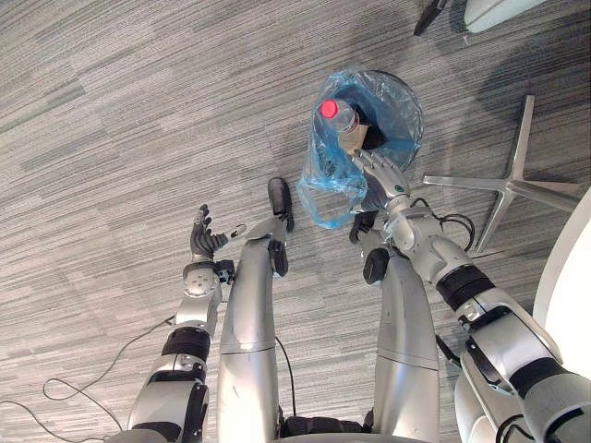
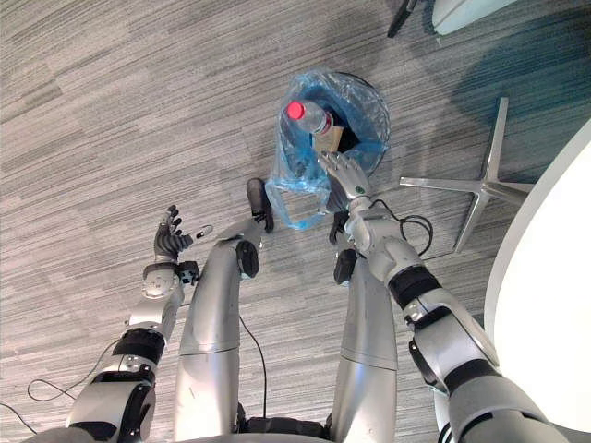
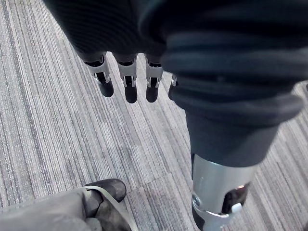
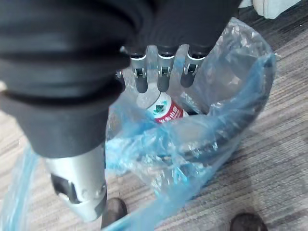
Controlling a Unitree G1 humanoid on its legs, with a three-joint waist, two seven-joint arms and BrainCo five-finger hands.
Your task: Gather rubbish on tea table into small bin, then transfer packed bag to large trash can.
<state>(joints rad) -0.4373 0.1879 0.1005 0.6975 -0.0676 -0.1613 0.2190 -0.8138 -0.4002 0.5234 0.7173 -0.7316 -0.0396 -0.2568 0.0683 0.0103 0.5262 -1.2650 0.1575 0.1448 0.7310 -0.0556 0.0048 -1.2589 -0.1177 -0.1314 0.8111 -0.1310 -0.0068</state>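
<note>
Item inspected: the blue translucent plastic bag (image 1: 328, 189) lining the small dark round bin (image 1: 413, 97). The bin stands on the grey striped carpet (image 1: 111, 138) just ahead of me, slightly right of centre.

Contents noted: a clear plastic bottle with a red cap (image 1: 340, 114), lying tilted with the cap to the left, and a piece of brown cardboard (image 1: 356, 138) beside it. The bag's near edge is off the rim and sags, crumpled, down the near-left side of the bin.

My right hand (image 1: 380, 175) is over the near rim, fingers extended and relaxed above the bottle, with bag film directly beneath the palm. I see nothing clasped in it. Judgement: it is placed there to gather the loose film and lift the bag out; the grip is not yet made.

My left hand (image 1: 205, 240) hangs open over carpet, well to the left, idle.

Surroundings: a silver star-shaped chair base (image 1: 508, 185) lies right of the bin, and the edge of a white rounded worktop (image 2: 554, 268) is at near right.

Risk: the thin film may slip or tear under the bottle's weight.
</note>
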